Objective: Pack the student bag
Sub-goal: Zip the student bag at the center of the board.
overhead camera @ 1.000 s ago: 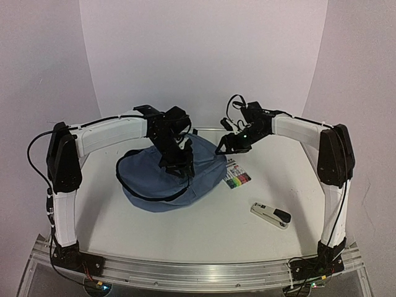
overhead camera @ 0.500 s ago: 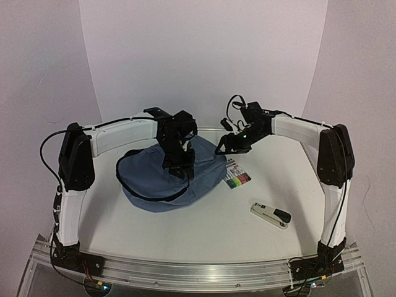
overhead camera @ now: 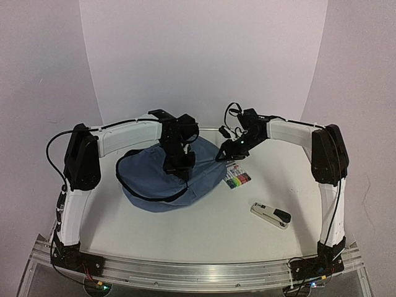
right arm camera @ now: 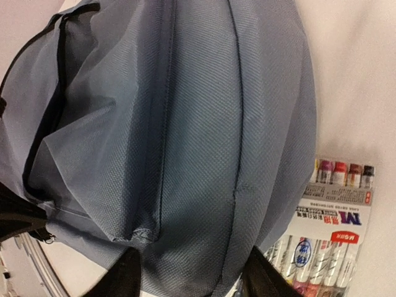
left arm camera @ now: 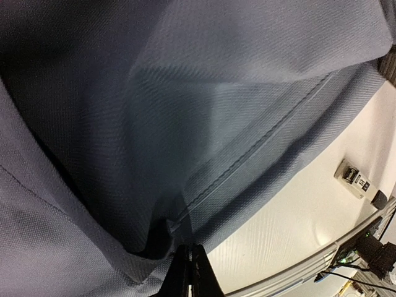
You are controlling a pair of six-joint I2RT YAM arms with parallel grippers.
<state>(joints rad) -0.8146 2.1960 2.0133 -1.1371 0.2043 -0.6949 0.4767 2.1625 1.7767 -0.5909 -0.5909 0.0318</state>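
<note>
The slate-blue student bag (overhead camera: 154, 182) lies on the white table, left of centre. My left gripper (overhead camera: 178, 166) is over the bag's middle, its jaws pressed together at a fold of the bag's fabric (left arm camera: 204, 154); the closed fingertips (left arm camera: 190, 263) meet the fabric's edge. My right gripper (overhead camera: 226, 152) is at the bag's far right edge. It is open, with the two fingers (right arm camera: 127, 278) wide apart on either side of the bag's fabric (right arm camera: 185, 136). A black zipper line (right arm camera: 59, 68) runs along the bag's left and near sides.
A clear pack of coloured markers (overhead camera: 237, 176) lies just right of the bag, also seen in the right wrist view (right arm camera: 331, 229). A white and black stapler (overhead camera: 271, 215) lies at the front right, seen small in the left wrist view (left arm camera: 356, 180).
The left arm's elbow has swung right and its gripper has come down slightly over the bag. The right gripper has come down a little at the bag's edge.
</note>
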